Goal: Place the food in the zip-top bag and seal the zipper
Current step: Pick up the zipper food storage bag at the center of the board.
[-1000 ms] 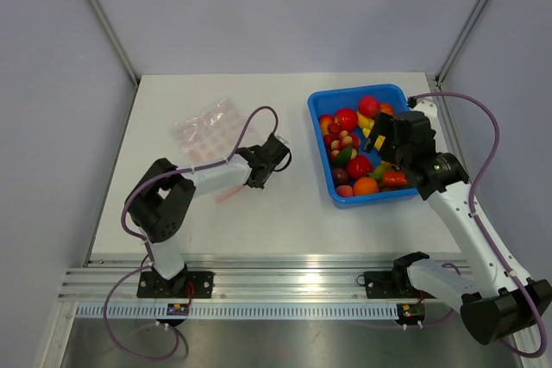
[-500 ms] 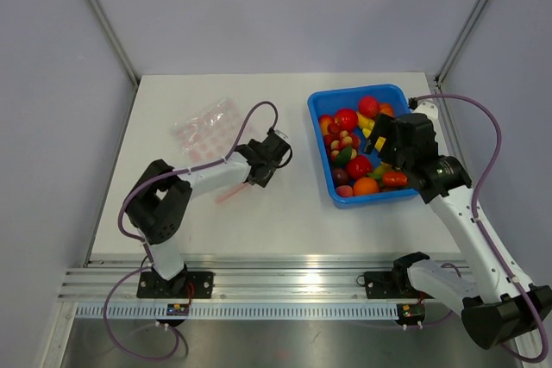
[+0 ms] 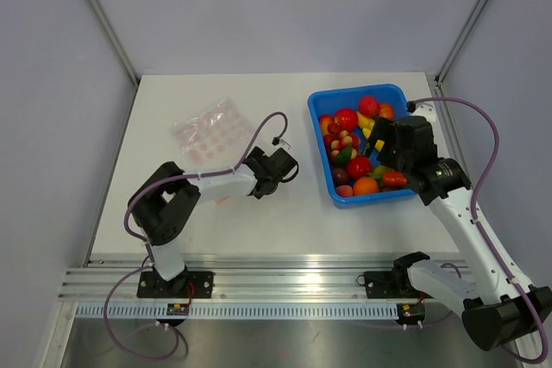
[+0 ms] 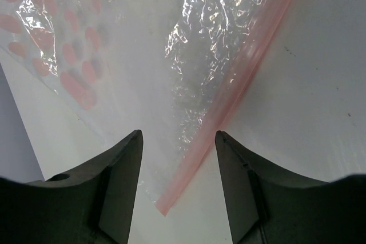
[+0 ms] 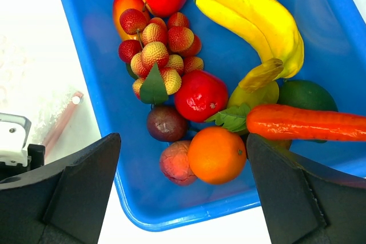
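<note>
The clear zip-top bag (image 3: 207,129) with pink dots lies flat on the table at the left. In the left wrist view the bag (image 4: 114,50) and its pink zipper strip (image 4: 234,98) run diagonally, and the strip's end lies between my fingers. My left gripper (image 3: 269,174) (image 4: 178,136) is open and empty, just above the bag's near right corner. The food (image 3: 354,140) fills the blue tray (image 3: 321,101). My right gripper (image 3: 379,148) (image 5: 180,141) is open and empty above the tray. Below it are an orange (image 5: 217,155), a carrot (image 5: 309,123) and a banana (image 5: 257,15).
In the tray (image 5: 171,215) there are also a lychee bunch (image 5: 160,50), a red fruit (image 5: 200,95) and a purple fruit (image 5: 166,123). Grey walls stand on three sides. An aluminium rail runs along the near edge.
My left gripper has opened and turned a little, almost in place. The right gripper has barely moved.
</note>
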Motion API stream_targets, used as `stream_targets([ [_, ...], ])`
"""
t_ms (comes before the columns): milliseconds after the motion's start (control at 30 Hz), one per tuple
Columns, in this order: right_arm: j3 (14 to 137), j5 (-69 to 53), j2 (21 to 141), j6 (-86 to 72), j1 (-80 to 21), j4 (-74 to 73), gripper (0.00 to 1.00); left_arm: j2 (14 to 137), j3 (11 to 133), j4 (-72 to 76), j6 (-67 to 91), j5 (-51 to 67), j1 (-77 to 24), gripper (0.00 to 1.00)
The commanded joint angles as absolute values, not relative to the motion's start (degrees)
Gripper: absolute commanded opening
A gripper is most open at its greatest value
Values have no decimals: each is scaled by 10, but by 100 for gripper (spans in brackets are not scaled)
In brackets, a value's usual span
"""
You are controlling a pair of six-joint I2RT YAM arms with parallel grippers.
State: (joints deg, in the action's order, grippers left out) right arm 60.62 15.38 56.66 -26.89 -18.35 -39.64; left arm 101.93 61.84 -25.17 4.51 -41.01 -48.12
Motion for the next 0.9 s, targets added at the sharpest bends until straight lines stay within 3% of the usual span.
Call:
stream_targets([
  [0, 605, 148, 566, -270, -183, -374, 99, 1030, 611, -202, 53, -479, -488, 57],
  [233, 599, 149, 567, -267, -183, -371, 99, 1056, 614, -186, 32, -513, -504, 63],
  [867, 584, 153, 562, -266, -183, -367, 99, 1079, 606, -170, 14, -539, -516, 65],
])
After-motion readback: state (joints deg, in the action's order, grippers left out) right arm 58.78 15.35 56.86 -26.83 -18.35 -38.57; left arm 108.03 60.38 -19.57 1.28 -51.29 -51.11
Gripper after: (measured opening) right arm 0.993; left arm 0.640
